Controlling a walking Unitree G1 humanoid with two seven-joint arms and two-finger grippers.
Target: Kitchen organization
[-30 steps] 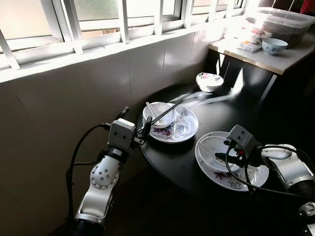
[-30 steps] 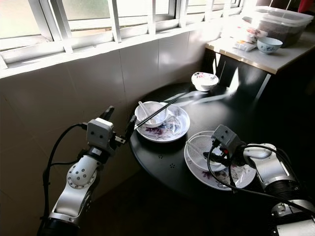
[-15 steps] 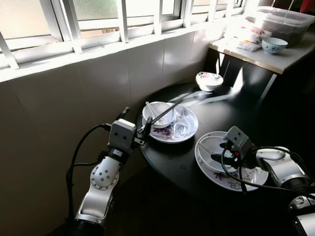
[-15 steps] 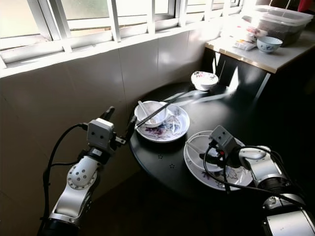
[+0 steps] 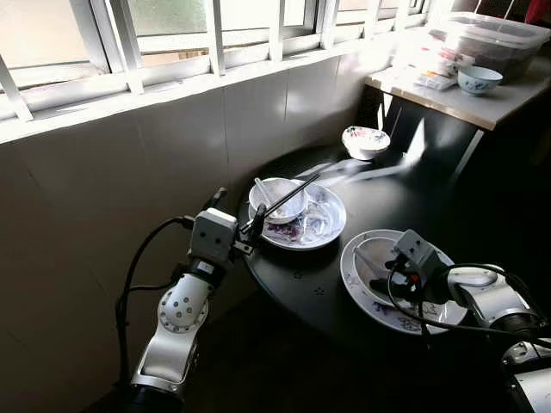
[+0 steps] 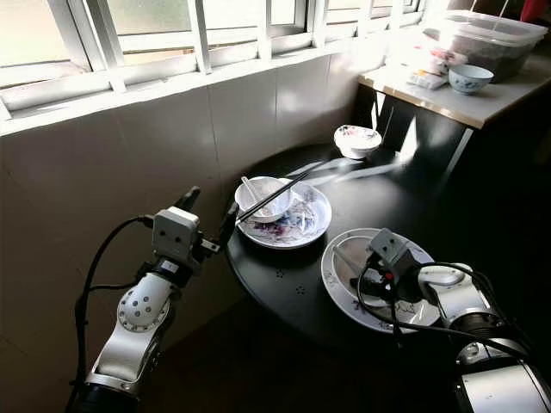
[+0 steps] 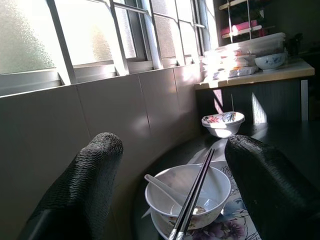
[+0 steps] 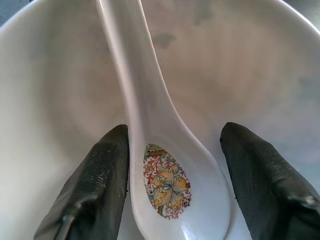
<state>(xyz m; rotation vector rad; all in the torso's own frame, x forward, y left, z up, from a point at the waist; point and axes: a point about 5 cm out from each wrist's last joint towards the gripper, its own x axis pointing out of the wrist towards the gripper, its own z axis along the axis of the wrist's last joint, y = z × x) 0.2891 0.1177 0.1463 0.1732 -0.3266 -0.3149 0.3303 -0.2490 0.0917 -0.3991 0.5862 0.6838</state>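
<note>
On the round black table (image 5: 387, 202), the near plate (image 5: 353, 288) holds a white bowl (image 5: 366, 258) with a white flower-painted spoon (image 8: 135, 65) lying in it. My right gripper (image 5: 385, 268) reaches down into this bowl (image 8: 260, 60). It is open, with one finger on each side of the spoon's scoop. Further left, a floral plate (image 5: 325, 225) carries a second white bowl (image 5: 280, 202) with a spoon (image 7: 160, 184) and black chopsticks (image 7: 195, 192) resting across it. My left gripper (image 5: 237, 211) hovers open and empty at the table's edge, pointing at that bowl.
A small floral bowl (image 5: 366, 140) stands at the table's far side. Beyond it a counter (image 5: 465, 99) bears plastic containers (image 5: 495, 39) and a blue-patterned bowl (image 5: 479, 79). A tiled wall (image 5: 129, 172) under barred windows runs along the left.
My right gripper has moved down into the near bowl, settling over the spoon. The left arm has stayed still.
</note>
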